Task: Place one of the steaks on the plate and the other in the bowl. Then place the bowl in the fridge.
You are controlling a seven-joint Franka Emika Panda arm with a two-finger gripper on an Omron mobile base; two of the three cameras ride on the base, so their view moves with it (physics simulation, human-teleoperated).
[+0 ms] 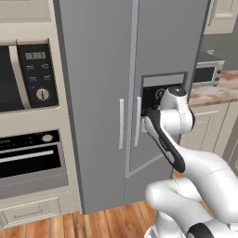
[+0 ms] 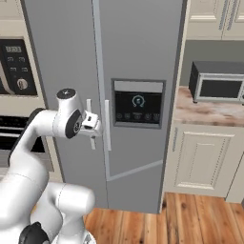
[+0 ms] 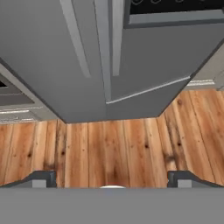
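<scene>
The tall grey fridge (image 1: 97,93) (image 2: 138,47) (image 3: 144,61) stands straight ahead with both doors shut. Its slim pale handles (image 1: 121,123) (image 2: 107,125) (image 3: 117,37) run down either side of the centre seam. My gripper (image 2: 92,125) (image 3: 112,180) hovers just in front of those handles at mid height, open, with nothing between its fingers. It looks down along the door fronts toward the floor. The steaks, the plate and the bowl are out of view.
A cream built-in oven and microwave (image 1: 28,93) fills the wall left of the fridge. To the right, a counter (image 2: 209,112) carries a dark toaster oven (image 2: 217,82) over cream cabinets. Wooden floor (image 3: 113,144) lies below.
</scene>
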